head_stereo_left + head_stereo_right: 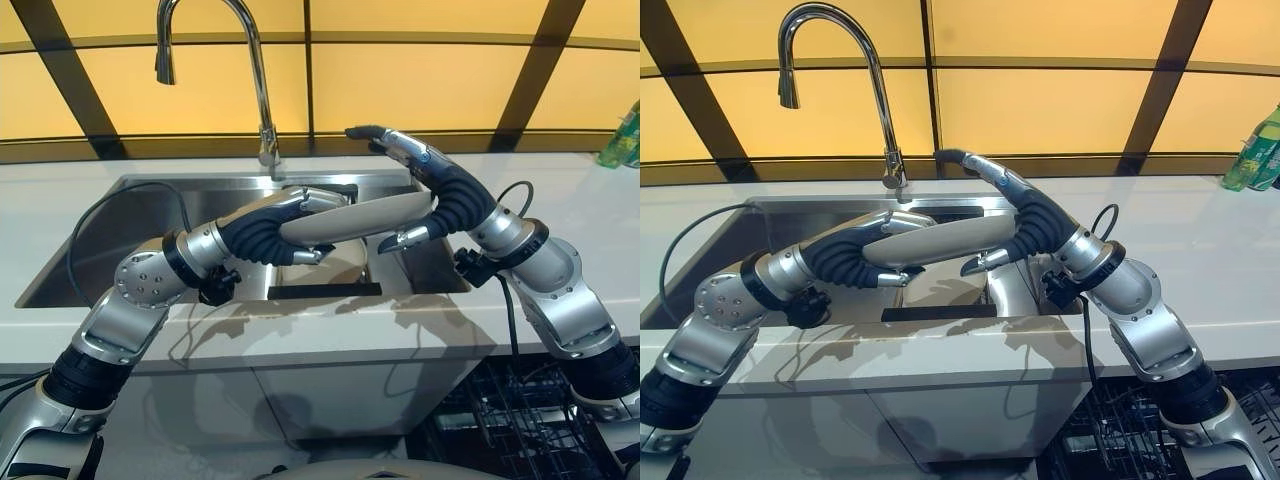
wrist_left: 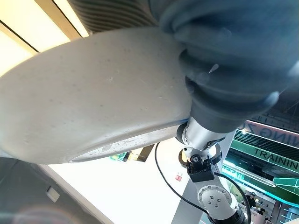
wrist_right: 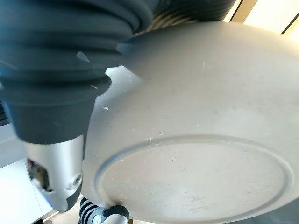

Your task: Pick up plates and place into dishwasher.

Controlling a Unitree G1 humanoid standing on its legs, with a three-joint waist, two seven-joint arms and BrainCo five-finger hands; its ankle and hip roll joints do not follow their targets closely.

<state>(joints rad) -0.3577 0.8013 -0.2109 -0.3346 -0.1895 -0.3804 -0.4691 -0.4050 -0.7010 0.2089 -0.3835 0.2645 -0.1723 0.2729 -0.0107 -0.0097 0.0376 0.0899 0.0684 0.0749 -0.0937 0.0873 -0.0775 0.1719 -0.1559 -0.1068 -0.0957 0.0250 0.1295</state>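
A pale round plate hangs tilted above the sink, held between both hands. My left hand grips its left rim, fingers curled over the top and thumb underneath. My right hand meets the right rim: the thumb lies under the plate, while the fingers reach up and away above it, touching nothing. The plate's underside shows in the left wrist view beside the left hand's dark cover. Its ringed base shows in the right wrist view.
A tall chrome faucet rises behind the sink. Another pale dish lies in the basin under the held plate. The dishwasher's dark wire rack stands open at the lower right, below the counter. Green bottles stand at the far right.
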